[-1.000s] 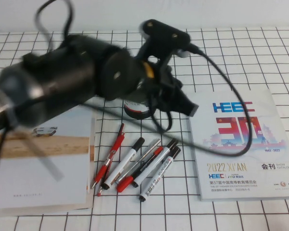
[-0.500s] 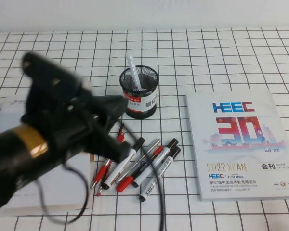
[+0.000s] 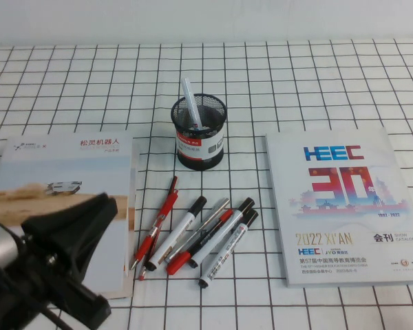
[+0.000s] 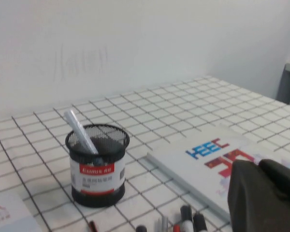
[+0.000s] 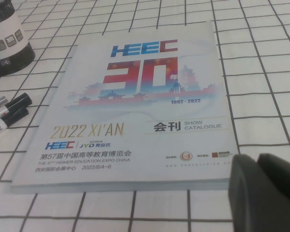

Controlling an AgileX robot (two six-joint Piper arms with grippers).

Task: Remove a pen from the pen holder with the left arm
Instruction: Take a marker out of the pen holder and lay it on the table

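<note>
Gridded table (image 3: 316, 82), pen (image 3: 191, 103) leaning in mesh pen holder (image 3: 199, 148); left gripper (image 4: 262, 193) closed, empty, near-left, right gripper (image 5: 266, 193) by catalogue (image 5: 135, 96) corner: left should open wide, drop onto pen's top, pinch, lift straight.

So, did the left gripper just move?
Yes: left gripper withdrew from the black mesh pen holder toward the near-left corner; right gripper hovers beside the white catalogue.

- worktop (image 3: 316, 75): white, blk grid
- holder (image 3: 199, 148): blk mesh, red/white label
- pen (image 3: 191, 100) in it: whitish-grey
- red pen (image 3: 153, 234)
- marker (image 3: 176, 234): white, blk cap
- catalogue (image 3: 344, 206): pale grey; blue, red, gold print
- brochure (image 3: 62, 172): white, sandy photo
</note>
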